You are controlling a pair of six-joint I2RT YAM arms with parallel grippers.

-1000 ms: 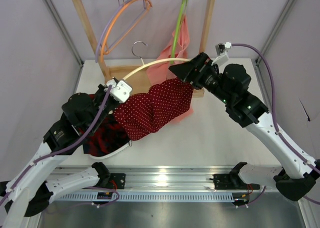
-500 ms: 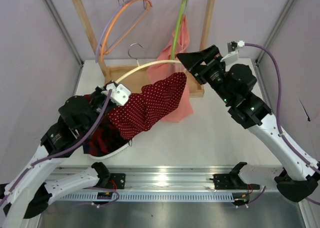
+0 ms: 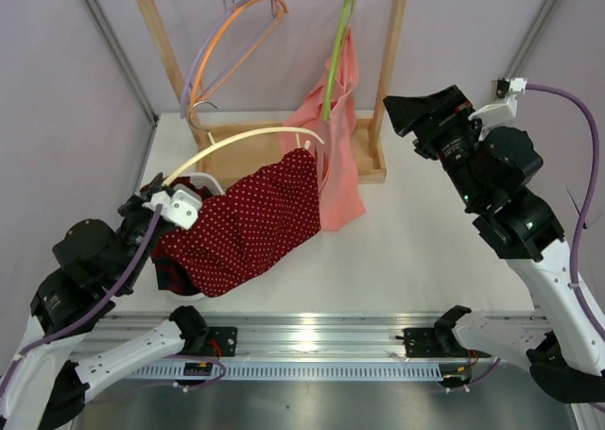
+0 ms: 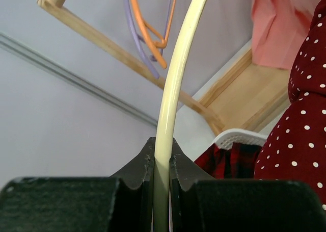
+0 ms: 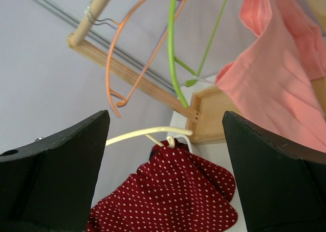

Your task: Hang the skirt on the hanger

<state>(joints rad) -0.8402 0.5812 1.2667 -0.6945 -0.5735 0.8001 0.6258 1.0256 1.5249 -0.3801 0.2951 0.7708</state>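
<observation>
The dark-red polka-dot skirt (image 3: 246,227) hangs by its top from the right end of the cream hanger (image 3: 236,139) and drapes down to the left over the table. My left gripper (image 3: 156,196) is shut on the hanger's left part; the left wrist view shows the cream bar (image 4: 175,89) pinched between the jaws of the left gripper (image 4: 162,160), with the skirt (image 4: 300,140) at the right. My right gripper (image 3: 399,111) is open and empty, raised right of the rack. Its wrist view looks between the wide-open fingers of the right gripper (image 5: 165,155) at the skirt (image 5: 173,196) and hanger (image 5: 142,134).
A wooden rack (image 3: 392,61) stands at the back with orange and lilac hangers (image 3: 227,43) and a lime-green hanger (image 3: 336,52) carrying a salmon-pink cloth (image 3: 340,165). A white basket (image 4: 237,136) with a red-black plaid garment (image 3: 168,274) lies under the skirt's left side.
My right gripper has drawn back up to the right. My left gripper has carried the hanger and skirt left and toward the near edge.
</observation>
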